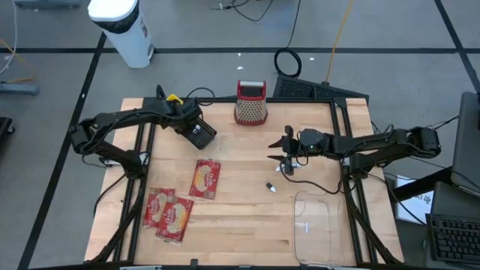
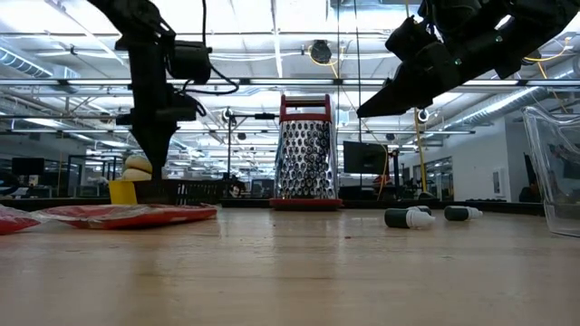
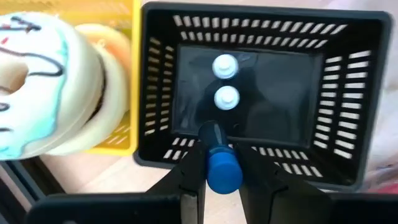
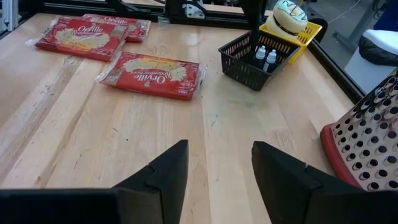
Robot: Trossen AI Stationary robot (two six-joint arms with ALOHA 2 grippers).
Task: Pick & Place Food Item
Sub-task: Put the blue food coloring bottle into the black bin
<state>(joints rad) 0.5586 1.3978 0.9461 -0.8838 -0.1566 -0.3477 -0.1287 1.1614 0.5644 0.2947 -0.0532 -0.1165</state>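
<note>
Over the black basket (image 3: 261, 93) at the tabletop's (image 1: 247, 225) far left, the left tool (image 3: 222, 171) hangs clamped on a blue-capped bottle (image 3: 221, 165), apparently about to drop it beside two white-capped bottles (image 3: 225, 67) inside. Release looks next. The right tool (image 4: 214, 171) waits, fingers apart, mid-table. Doughnuts (image 3: 43, 93), popcorn packets (image 1: 205, 178) and a grater (image 1: 250, 102) lie clear.

left arm: dark, reaching inward, left gripper (image 3: 222, 171) pointing steeply down, jaws clamped on something small
right arm: dark, stretched inward, right gripper (image 4: 217, 171) near level, jaws apart, empty
</note>
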